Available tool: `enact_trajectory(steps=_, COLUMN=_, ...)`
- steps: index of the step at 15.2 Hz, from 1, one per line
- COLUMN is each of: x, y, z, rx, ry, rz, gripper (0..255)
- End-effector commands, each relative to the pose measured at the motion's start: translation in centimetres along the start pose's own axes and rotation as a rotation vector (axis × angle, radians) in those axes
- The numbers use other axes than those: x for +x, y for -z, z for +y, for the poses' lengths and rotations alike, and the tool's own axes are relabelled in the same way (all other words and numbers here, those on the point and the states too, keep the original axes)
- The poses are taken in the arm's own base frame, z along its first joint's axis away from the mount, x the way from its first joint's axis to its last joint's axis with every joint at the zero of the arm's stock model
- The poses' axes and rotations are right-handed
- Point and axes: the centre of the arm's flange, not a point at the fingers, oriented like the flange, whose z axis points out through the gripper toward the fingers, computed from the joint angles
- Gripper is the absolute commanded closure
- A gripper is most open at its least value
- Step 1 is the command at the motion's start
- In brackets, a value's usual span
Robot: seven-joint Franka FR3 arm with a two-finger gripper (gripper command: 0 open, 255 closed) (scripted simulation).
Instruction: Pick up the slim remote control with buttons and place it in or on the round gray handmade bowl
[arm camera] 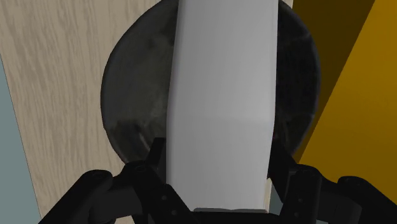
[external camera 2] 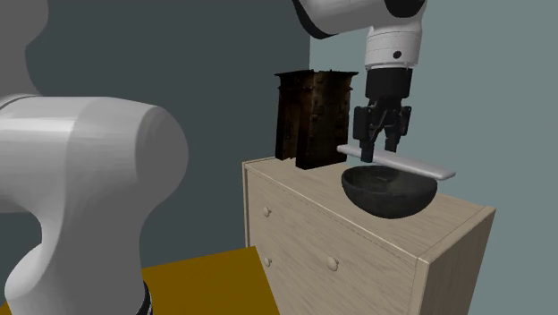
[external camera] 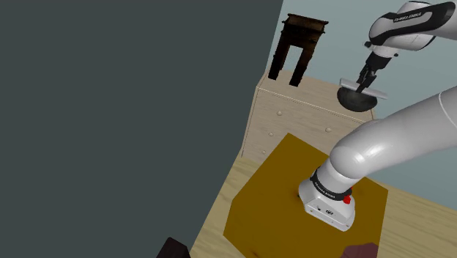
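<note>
A slim plain white remote [external camera 2: 400, 162] lies level between my black fingers, and my gripper [external camera 2: 379, 152] is shut on it near its middle. It hovers right over the round dark grey bowl [external camera 2: 389, 191], which stands on the pale wooden dresser [external camera 2: 322, 224]. In the wrist view the remote [arm camera: 222, 95] runs lengthwise across the bowl [arm camera: 133, 95] below, clasped by my gripper [arm camera: 219, 168]. From the shoulder view, the gripper [external camera: 364, 82] holds the remote [external camera: 352, 84] just above the bowl [external camera: 357, 100]. I cannot tell whether the remote touches the rim.
A dark wooden cabinet [external camera 2: 313, 107] stands at the back of the dresser top, close behind the bowl. The dresser [external camera: 293, 110] sits against a grey-blue wall. A mustard rug [external camera: 271, 190] lies on the floor under the arm's base [external camera: 329, 205].
</note>
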Motion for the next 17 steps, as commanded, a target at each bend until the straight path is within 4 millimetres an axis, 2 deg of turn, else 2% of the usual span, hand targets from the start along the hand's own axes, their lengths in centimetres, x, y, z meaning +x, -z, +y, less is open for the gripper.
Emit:
enact_trajectory(steps=1, x=-0.06, y=-1.14, z=0.09, rx=-0.001, ry=0.000, rz=0.000, gripper=255)
enact_trajectory(steps=3, x=-0.06, y=-2.12, z=0.10, rx=-0.001, ry=0.000, rz=0.000, gripper=255)
enact_trajectory(steps=11, x=-0.06, y=-2.12, z=0.10, rx=-0.001, ry=0.000, rz=0.000, gripper=255)
enact_trajectory(steps=12, x=-0.06, y=-2.12, z=0.10, rx=-0.001, ry=0.000, rz=0.000, gripper=0)
enact_trajectory(steps=17, x=-0.06, y=-2.12, z=0.10, rx=-0.001, ry=0.000, rz=0.000, gripper=0)
